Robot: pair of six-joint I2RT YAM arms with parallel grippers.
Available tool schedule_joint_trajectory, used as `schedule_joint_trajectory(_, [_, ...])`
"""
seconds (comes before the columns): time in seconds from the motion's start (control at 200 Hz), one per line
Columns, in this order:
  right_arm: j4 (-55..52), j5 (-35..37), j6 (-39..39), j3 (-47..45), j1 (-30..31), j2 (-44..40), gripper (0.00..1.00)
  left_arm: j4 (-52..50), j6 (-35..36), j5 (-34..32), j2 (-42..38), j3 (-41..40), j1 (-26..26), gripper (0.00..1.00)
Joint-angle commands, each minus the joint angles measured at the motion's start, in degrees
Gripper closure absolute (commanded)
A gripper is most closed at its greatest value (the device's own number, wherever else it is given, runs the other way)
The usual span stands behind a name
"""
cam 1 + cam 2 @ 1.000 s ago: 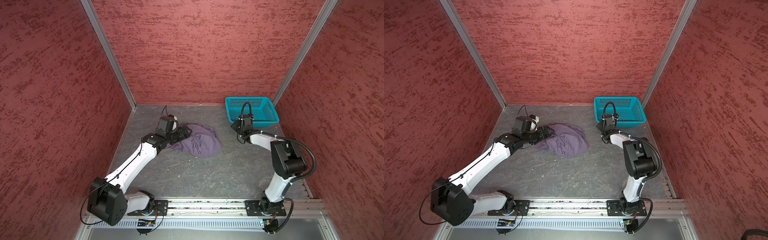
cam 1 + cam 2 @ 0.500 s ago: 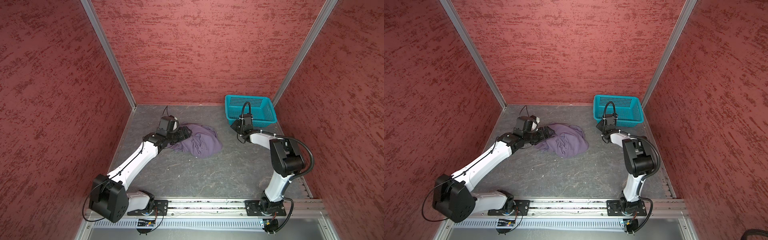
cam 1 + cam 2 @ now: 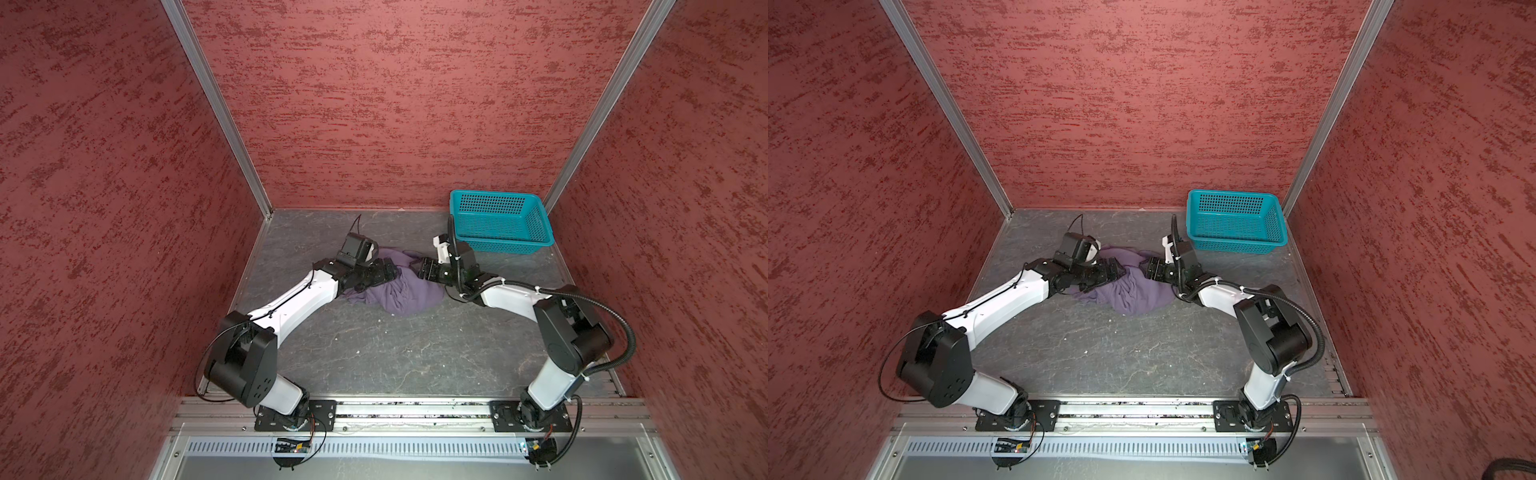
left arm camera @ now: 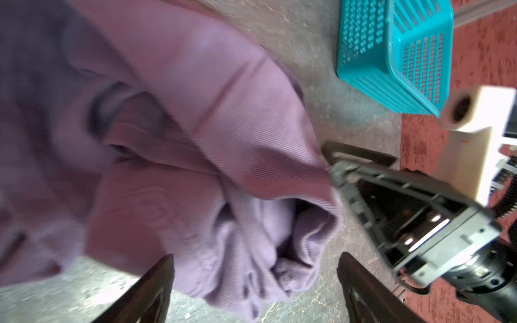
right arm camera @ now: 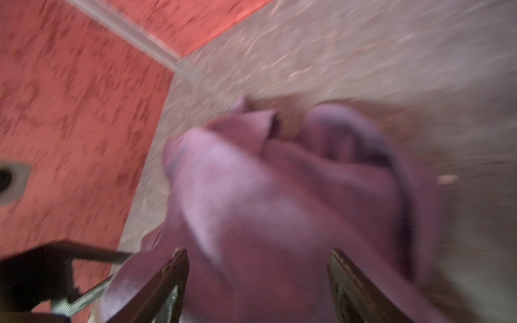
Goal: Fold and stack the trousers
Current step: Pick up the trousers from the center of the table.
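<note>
1. The trousers (image 3: pixel 401 291) lie in one crumpled heap on the grey floor (image 3: pixel 374 357). They are near the teal basket (image 3: pixel 500 248) but wholly outside it, toward my left arm's side.
2. My left pincer (image 4: pixel 256 257) sits at the edge of the heap farthest from the basket. In the left wrist view its jaws stand wide apart. Cloth bulges just ahead of them, and nothing is clamped.
3. My right pincer (image 5: pixel 257 251) sits at the edge of the heap nearest the basket, between heap and basket. Its wrist view is blurred, yet the jaws plainly stand apart, with cloth between them and not pinched.
4. Done so far, in my judgement: nothing that counts as a fold. In both top views the heap shows bunched ridges, with no flat layer and no straightened leg. I cannot pick out the waistband.
5. Left to do, in my judgement: nearly everything. I must take hold of the cloth, spread it flat, fold it and set it down as a stack. No cloth lies in the basket.
</note>
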Motion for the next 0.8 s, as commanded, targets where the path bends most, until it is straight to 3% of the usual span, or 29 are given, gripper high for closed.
schedule_joint_trajectory(0.0, [4.9, -7.1, 1.8, 2.2, 1.8, 4.8, 0.29, -0.5, 1.9, -1.4, -0.1, 3.3, -2.4, 0.09])
schedule_joint_trajectory(0.045, [5.7, -9.0, 2.5, 4.1, 2.9, 6.5, 0.41, -1.2, 2.4, -2.9, -0.8, 3.5, -3.4, 0.09])
schedule_joint_trajectory(0.065, [5.8, -9.6, 2.7, 4.9, 3.3, 7.1, 0.50, -1.8, 2.7, -4.3, -1.3, 3.5, -4.0, 0.09])
schedule_joint_trajectory(0.12, [5.4, -10.6, 2.9, 7.7, 3.8, 8.5, 0.88, -3.3, 3.8, -10.0, -3.3, 3.2, -6.0, 0.09])
schedule_joint_trajectory(0.15, [4.5, -10.8, 2.6, 9.6, 4.0, 8.8, 1.00, -3.8, 4.6, -13.0, -4.7, 2.9, -6.8, 0.09])
schedule_joint_trajectory(0.376, [-8.6, -10.1, -4.6, 27.7, 4.1, 7.7, 1.00, -2.9, 8.8, -27.9, -14.8, -2.6, -15.7, 0.09])
schedule_joint_trajectory(0.616, [-16.2, -8.0, -9.1, 40.2, 4.1, 3.4, 1.00, -3.2, 10.1, -33.5, -18.7, -2.9, -20.6, 0.09])
schedule_joint_trajectory(0.796, [-23.1, 0.4, -15.2, 43.9, 4.0, -5.6, 1.00, -2.5, 11.7, -35.1, -20.9, 0.8, -20.8, 0.05])
